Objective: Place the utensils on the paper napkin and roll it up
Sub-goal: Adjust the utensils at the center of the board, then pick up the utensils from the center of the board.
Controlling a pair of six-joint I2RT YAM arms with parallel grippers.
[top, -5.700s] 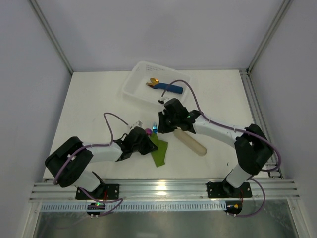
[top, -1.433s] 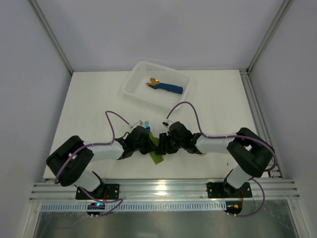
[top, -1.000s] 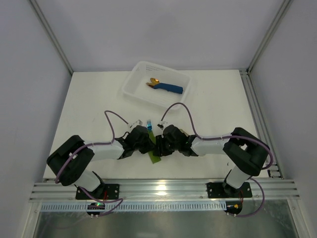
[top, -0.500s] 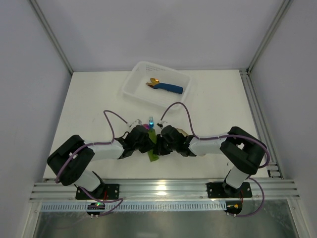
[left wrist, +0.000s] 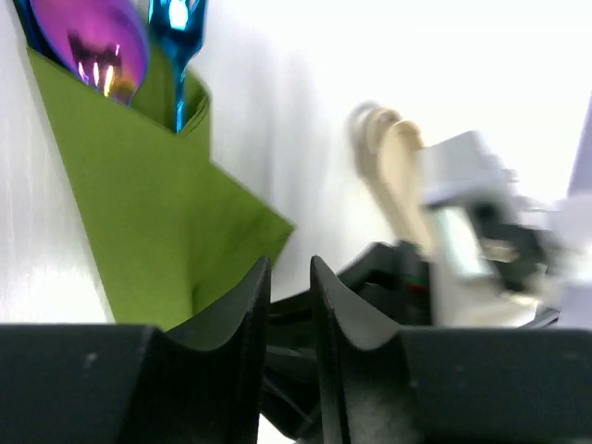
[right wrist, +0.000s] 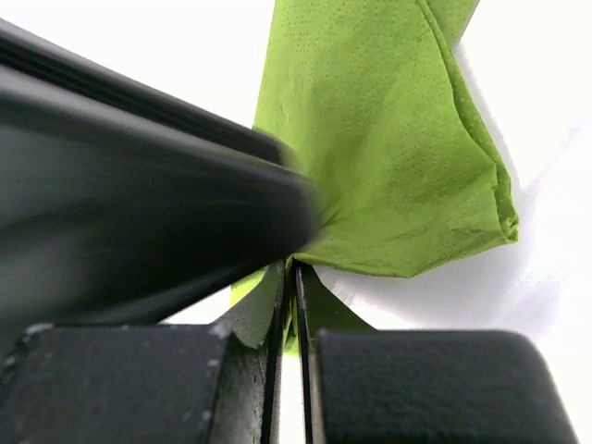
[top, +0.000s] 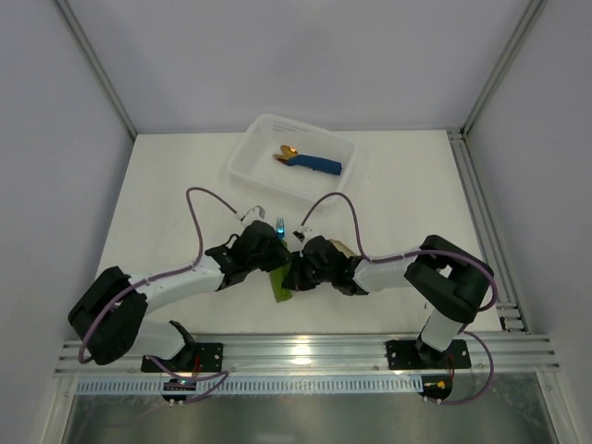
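The olive-green paper napkin (top: 280, 287) lies folded on the table between my two grippers. In the left wrist view the napkin (left wrist: 139, 203) wraps the utensils: a purple spoon bowl (left wrist: 92, 46) and a blue fork (left wrist: 176, 28) stick out of its far end. The fork tip glints in the top view (top: 279, 225). My right gripper (right wrist: 289, 268) is shut on the napkin's near edge (right wrist: 388, 139); in the top view this gripper (top: 294, 276) is at the napkin's right side. My left gripper (left wrist: 289, 268) stands over the napkin's far half with a narrow empty gap between its jaws, and shows in the top view (top: 268, 257).
A beige oblong piece (top: 340, 247) lies just behind the right gripper and also shows in the left wrist view (left wrist: 388, 157). A white tray (top: 254, 148) at the back holds a blue rolled napkin with gold cutlery (top: 310, 164).
The right gripper came down onto the napkin and shut on its edge. The left arm stretched out and its gripper shifted slightly back. The napkin is folded narrower.
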